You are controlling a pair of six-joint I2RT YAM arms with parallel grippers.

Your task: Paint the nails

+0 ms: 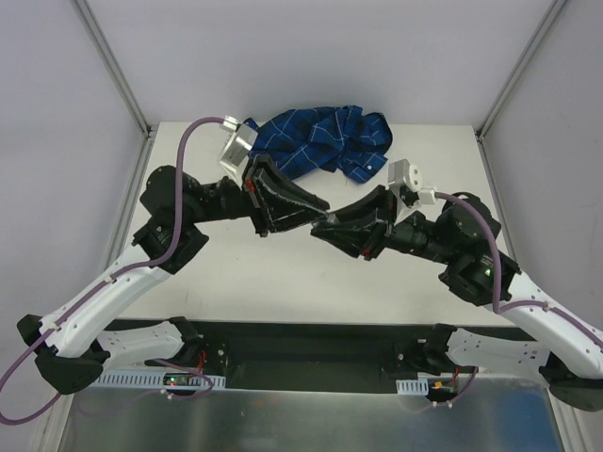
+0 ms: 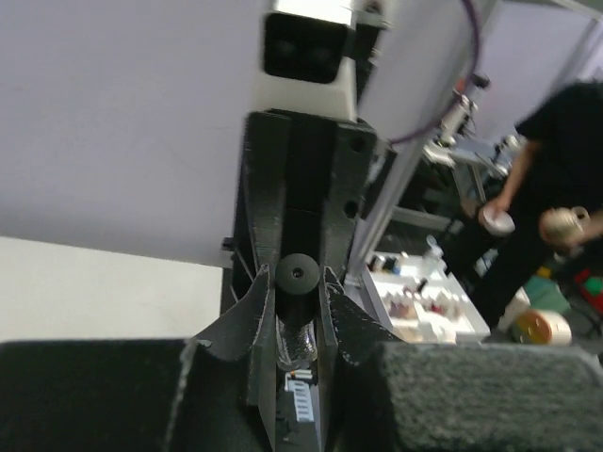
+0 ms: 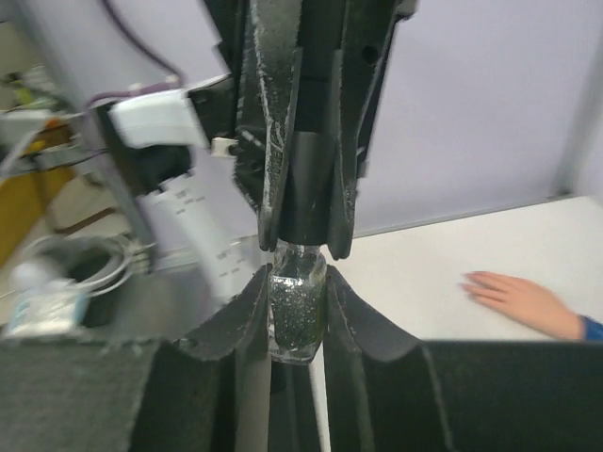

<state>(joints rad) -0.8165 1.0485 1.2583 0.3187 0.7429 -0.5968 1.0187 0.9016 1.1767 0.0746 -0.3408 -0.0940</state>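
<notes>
A small glass bottle [image 3: 298, 315] of dark glittery polish hangs above the table's middle, between both grippers. My right gripper [image 3: 298, 303] is shut on its glass body. My left gripper [image 2: 296, 294] is shut on the bottle's dark cap [image 2: 297, 276], coming from the opposite side. Seen from above, the left gripper [image 1: 314, 209] and the right gripper [image 1: 327, 227] meet tip to tip. The peach dummy hand [image 3: 524, 303] lies flat on the table to the left, its nails [image 3: 477, 279] small and blurred. Its blue checked sleeve [image 1: 325, 139] lies bunched at the back.
The white table [image 1: 283, 273] is ringed by pale walls with metal posts [image 1: 113, 66] at the back corners. Past the cell, the left wrist view shows a white tray [image 2: 424, 301] of small bottles and a person [image 2: 546, 188].
</notes>
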